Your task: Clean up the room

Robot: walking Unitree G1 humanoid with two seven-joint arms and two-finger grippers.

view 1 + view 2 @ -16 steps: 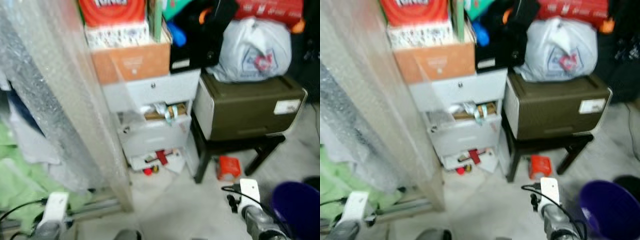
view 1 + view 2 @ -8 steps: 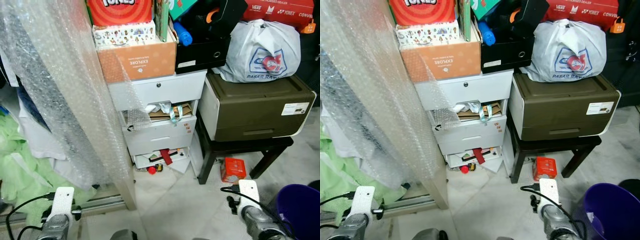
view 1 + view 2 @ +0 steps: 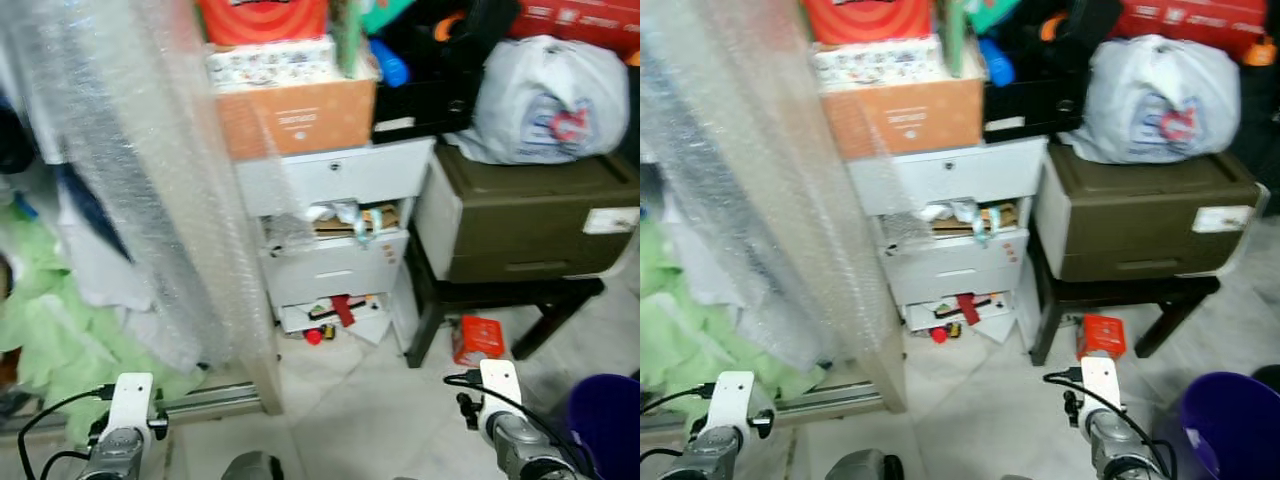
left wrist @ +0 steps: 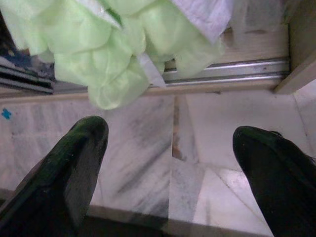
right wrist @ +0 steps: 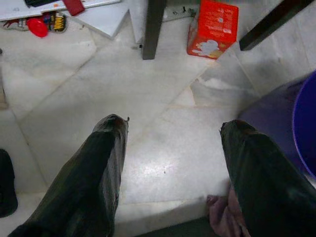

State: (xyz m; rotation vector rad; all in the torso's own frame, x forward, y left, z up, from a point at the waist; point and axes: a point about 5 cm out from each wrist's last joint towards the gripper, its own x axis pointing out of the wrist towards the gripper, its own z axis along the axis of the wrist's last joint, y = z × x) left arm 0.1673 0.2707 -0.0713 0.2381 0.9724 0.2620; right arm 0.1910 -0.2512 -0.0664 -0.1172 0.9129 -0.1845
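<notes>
A small red carton [image 3: 478, 338] lies on the marble floor under the black stand; it is also the red carton [image 5: 213, 35] beyond my right gripper [image 5: 173, 136], which is open and holds nothing. A little red ball [image 3: 313, 336] and loose papers spill from the bottom of the grey drawer unit [image 3: 335, 255]. A heap of light green cloth [image 3: 45, 340] lies on the left, ahead of my open, empty left gripper [image 4: 170, 140]. Both wrists [image 3: 130, 400] [image 3: 497, 385] hang low over the floor.
Bubble wrap [image 3: 130, 170] hangs over a wooden post on the left. A brown storage box [image 3: 535, 225] with a white plastic bag [image 3: 550, 100] on it rests on the black stand. A purple bucket [image 3: 610, 420] stands at the right. A metal floor rail [image 4: 222, 74] runs by the green cloth.
The whole picture has shifted to the right, so the camera has turned left. The picture is blurred again. Both arms hang as before.
</notes>
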